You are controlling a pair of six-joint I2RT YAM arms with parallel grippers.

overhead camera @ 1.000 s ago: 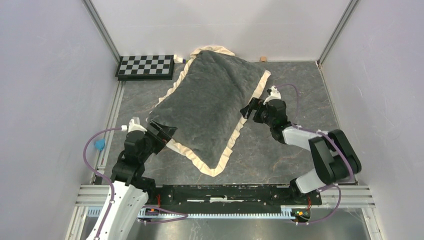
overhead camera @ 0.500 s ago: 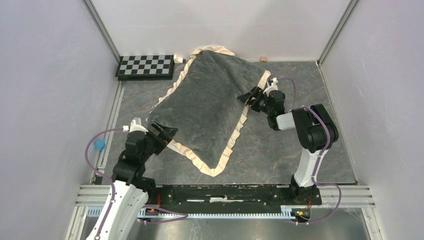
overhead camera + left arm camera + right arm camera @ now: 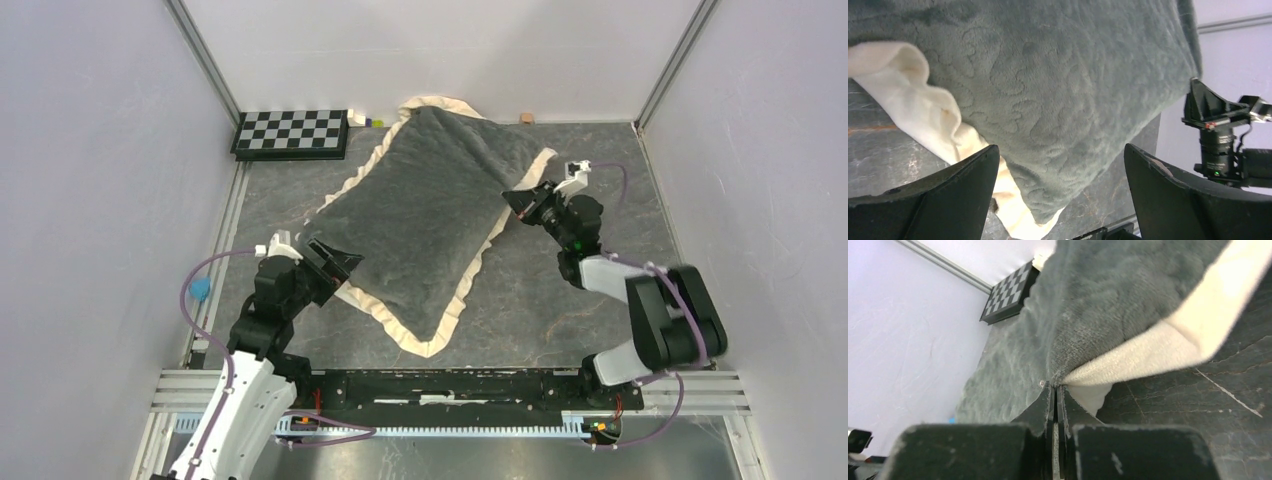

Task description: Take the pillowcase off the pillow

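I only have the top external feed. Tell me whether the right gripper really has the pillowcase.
Observer: In the right wrist view the right gripper is shut, pinching the pillowcase just where its grey face meets the cream frill.
Operator: Now report the left.
Observer: In the left wrist view the left gripper is open with its fingers wide apart. The grey face fills the gap beyond them, unclamped.
Operator: Describe what sits below that fabric.
Observer: The cream frill lies bunched on the table, under the grey edge and close to one of the fingers.
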